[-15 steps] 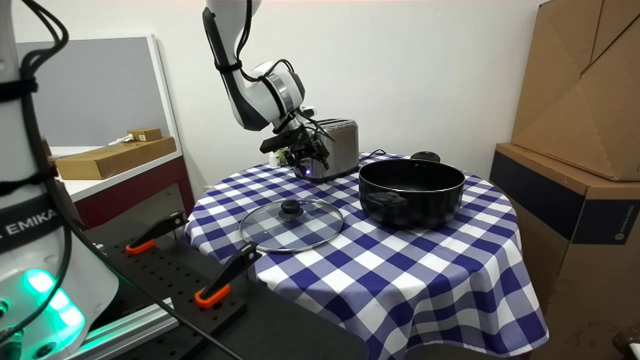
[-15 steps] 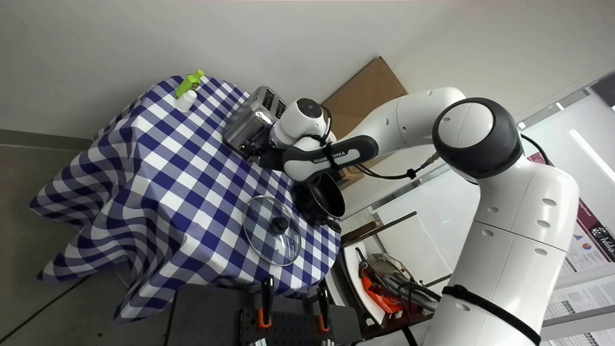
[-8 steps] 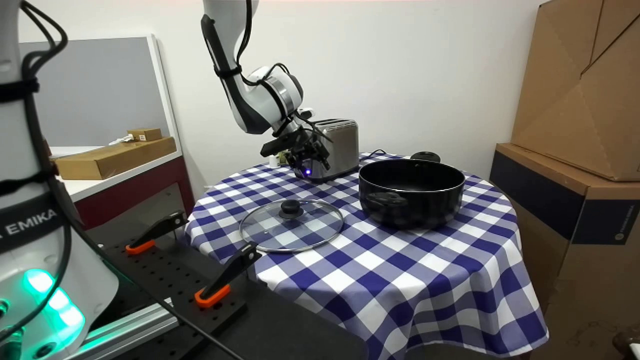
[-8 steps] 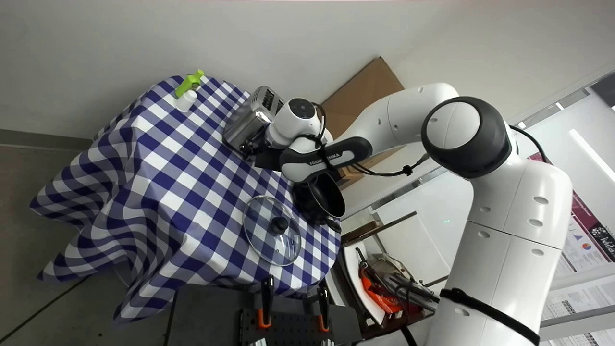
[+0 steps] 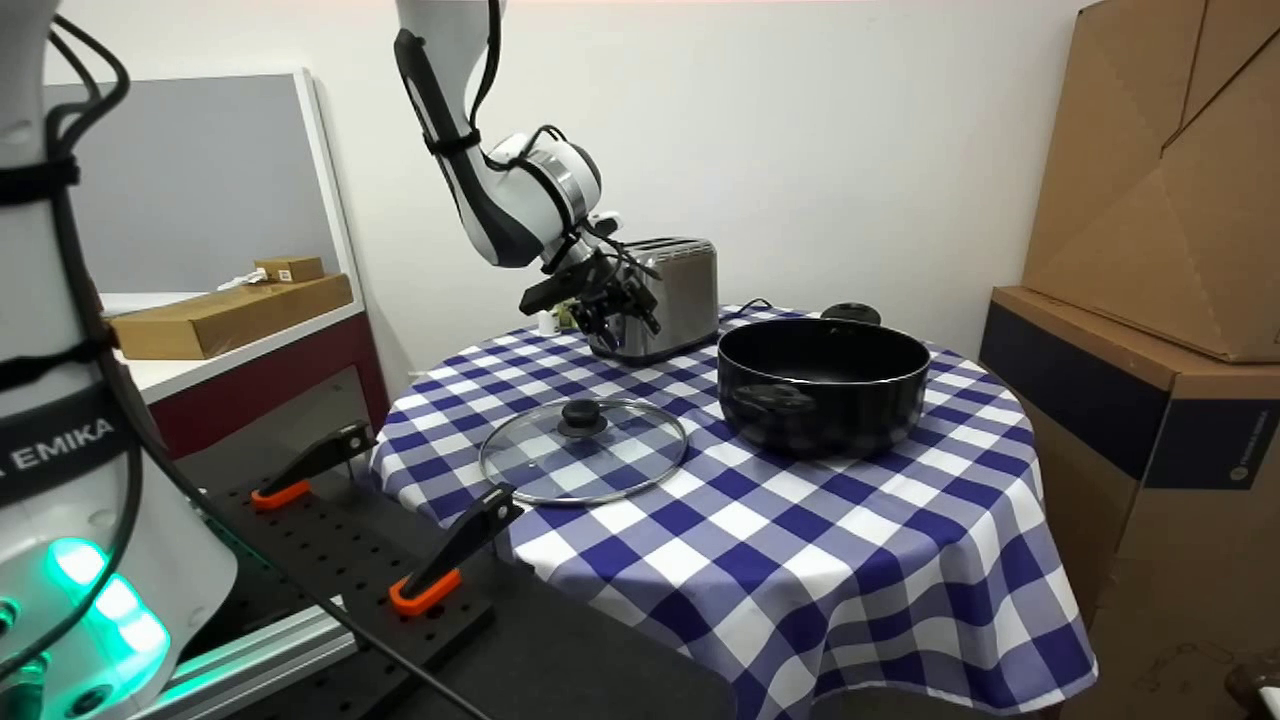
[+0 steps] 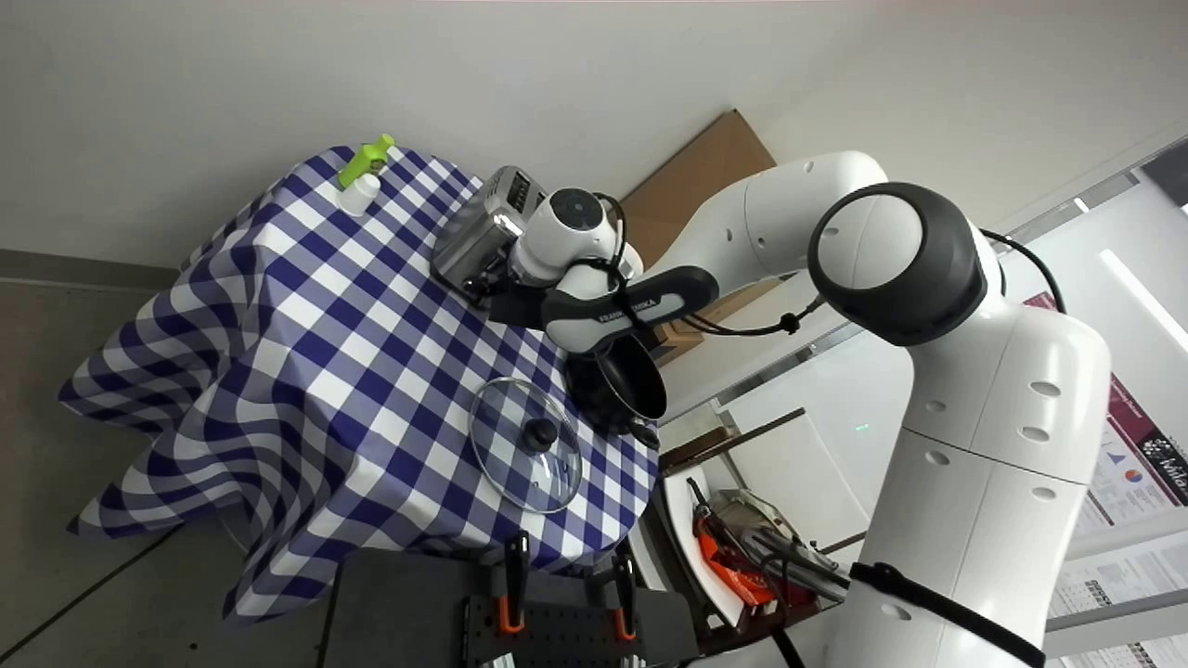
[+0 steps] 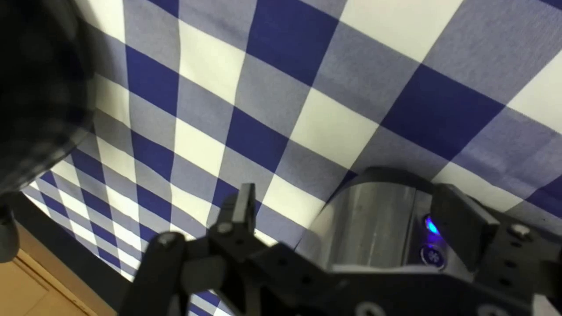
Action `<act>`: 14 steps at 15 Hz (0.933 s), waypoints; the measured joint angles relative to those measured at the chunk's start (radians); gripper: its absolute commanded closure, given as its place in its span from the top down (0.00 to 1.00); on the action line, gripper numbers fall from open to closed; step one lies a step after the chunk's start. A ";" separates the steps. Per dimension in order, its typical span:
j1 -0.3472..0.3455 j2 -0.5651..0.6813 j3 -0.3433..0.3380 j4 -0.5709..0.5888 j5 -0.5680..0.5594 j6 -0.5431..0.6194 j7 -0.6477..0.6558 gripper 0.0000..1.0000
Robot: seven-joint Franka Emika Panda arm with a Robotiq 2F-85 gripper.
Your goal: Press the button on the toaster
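Observation:
The brushed-silver toaster [image 5: 690, 295] stands on the checked cloth and shows in both exterior views [image 6: 473, 237]. In the wrist view its metal end [image 7: 373, 219] lies between my open fingers. A blue-lit button [image 7: 431, 225] and a snowflake button [image 7: 432, 256] are on its panel. My gripper [image 7: 347, 210] is open and empty. Its right finger [image 7: 454, 226] partly covers the lit button in the wrist view; I cannot tell whether it touches it. In both exterior views the gripper [image 5: 628, 333] is at the toaster's panel end [image 6: 475, 289].
A black pot [image 5: 825, 410] stands near the toaster, and a glass lid [image 5: 585, 460] lies in front of it. A white cup [image 6: 359, 195] and a green item [image 6: 367, 160] stand at the table's far side. A wall is behind the table. Clamps [image 5: 455, 545] are at the robot's base.
The arm has shifted slightly left in both exterior views, with the gripper still beside the toaster. The blue light that showed below the gripper in an exterior view is now hidden there.

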 measured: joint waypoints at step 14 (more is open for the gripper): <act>-0.520 -0.390 0.613 -0.315 0.767 -0.357 -0.617 1.00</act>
